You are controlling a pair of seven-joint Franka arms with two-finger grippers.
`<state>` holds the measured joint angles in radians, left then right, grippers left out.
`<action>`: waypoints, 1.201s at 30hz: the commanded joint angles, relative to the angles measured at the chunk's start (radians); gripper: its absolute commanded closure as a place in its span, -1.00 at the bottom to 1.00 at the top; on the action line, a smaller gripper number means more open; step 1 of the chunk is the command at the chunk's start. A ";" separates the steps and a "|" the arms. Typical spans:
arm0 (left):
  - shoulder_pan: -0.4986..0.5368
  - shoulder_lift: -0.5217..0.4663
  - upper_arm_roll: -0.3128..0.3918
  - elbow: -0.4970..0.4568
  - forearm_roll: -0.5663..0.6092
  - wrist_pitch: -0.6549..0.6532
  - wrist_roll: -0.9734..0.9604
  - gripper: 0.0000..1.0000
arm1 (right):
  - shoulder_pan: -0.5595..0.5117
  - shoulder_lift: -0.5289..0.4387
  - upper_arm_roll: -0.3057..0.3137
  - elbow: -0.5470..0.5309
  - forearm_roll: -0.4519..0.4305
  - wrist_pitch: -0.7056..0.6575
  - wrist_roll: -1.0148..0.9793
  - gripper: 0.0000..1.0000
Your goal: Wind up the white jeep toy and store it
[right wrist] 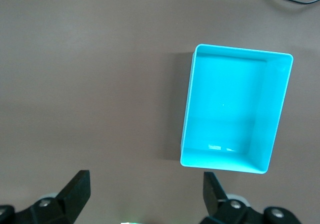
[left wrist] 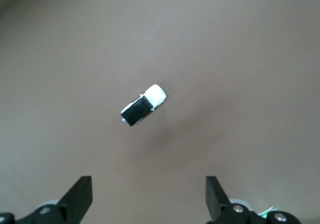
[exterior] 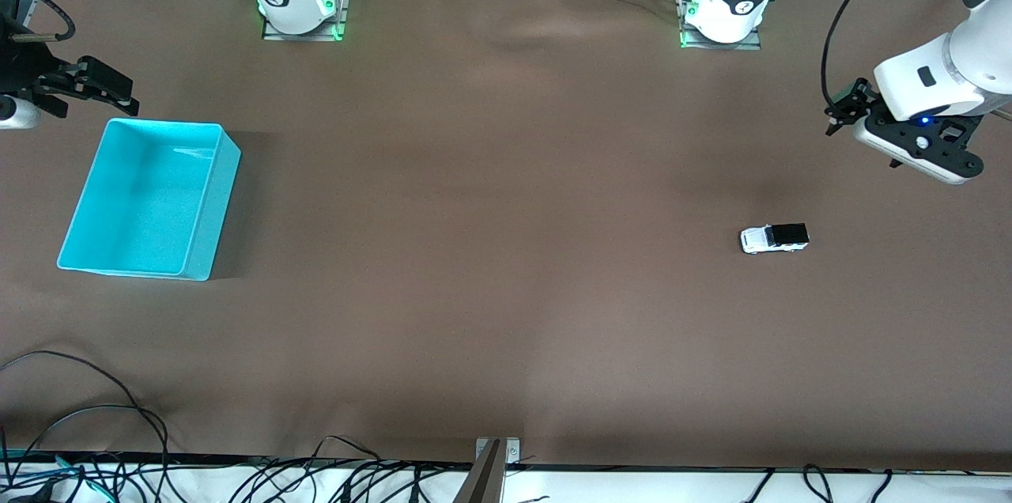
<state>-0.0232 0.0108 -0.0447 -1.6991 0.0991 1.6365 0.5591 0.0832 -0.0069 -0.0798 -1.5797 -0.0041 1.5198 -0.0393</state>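
- Since nothing is gripped yet, the white jeep toy sits alone on the bench toward the left arm's end, wheels down, free for a grab.
- left gripper hangs over the bench near the jeep, jaws wide, empty; likely staged for the pick.
- right gripper hangs by the cyan bin, jaws wide, empty; waiting.
- Bin is empty, open side up, well apart from the jeep; ready as the store.
- Count: one jeep, one bin, two arms.

I'm looking down past the right gripper, its fingers standing wide apart with nothing between them, hanging over the brown table. The cyan bin is sitting upright, nothing lying inside it.
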 commanded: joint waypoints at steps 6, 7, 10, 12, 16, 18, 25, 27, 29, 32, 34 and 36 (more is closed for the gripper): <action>-0.009 0.029 0.002 0.033 0.045 -0.004 0.196 -1.00 | -0.003 0.010 0.003 0.026 -0.014 -0.006 0.001 -1.00; -0.009 0.029 0.002 0.033 0.045 -0.004 0.214 -1.00 | -0.003 0.010 0.003 0.026 -0.014 -0.006 0.001 -1.00; -0.006 0.031 0.002 0.033 0.044 0.009 0.275 -1.00 | -0.003 0.010 0.003 0.026 -0.014 -0.006 0.001 -1.00; -0.003 0.035 0.002 0.033 0.042 0.014 0.312 -1.00 | -0.003 0.010 0.003 0.026 -0.014 -0.006 0.001 -1.00; 0.000 0.041 0.002 0.033 0.033 0.017 0.373 -1.00 | -0.003 0.010 0.003 0.026 -0.014 -0.006 0.001 -1.00; 0.003 0.044 0.002 0.033 0.019 0.017 0.398 -1.00 | -0.003 0.010 0.003 0.026 -0.014 -0.006 0.001 -1.00; 0.011 0.083 0.003 0.033 -0.004 0.017 0.554 -1.00 | -0.003 0.010 0.003 0.026 -0.014 0.000 0.001 -1.00; 0.017 0.093 0.005 0.033 -0.025 0.017 0.603 -1.00 | -0.003 0.010 0.003 0.026 -0.014 0.000 0.001 -1.00; 0.034 0.109 0.005 0.033 -0.042 0.019 0.643 -1.00 | -0.003 0.010 0.003 0.026 -0.014 0.000 0.001 -1.00; 0.057 0.143 0.005 0.033 -0.076 0.019 0.717 -1.00 | -0.003 0.010 0.003 0.026 -0.014 0.000 0.001 -1.00; 0.069 0.159 0.005 0.035 -0.093 0.037 0.771 -1.00 | -0.003 0.010 0.003 0.026 -0.014 0.000 0.001 -1.00; 0.077 0.169 0.005 0.033 -0.090 0.060 0.820 -1.00 | -0.003 0.013 0.003 0.026 -0.014 0.000 0.001 -1.00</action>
<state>0.0224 0.1274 -0.0399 -1.6991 0.0454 1.6679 1.2417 0.0832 -0.0068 -0.0798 -1.5797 -0.0047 1.5240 -0.0393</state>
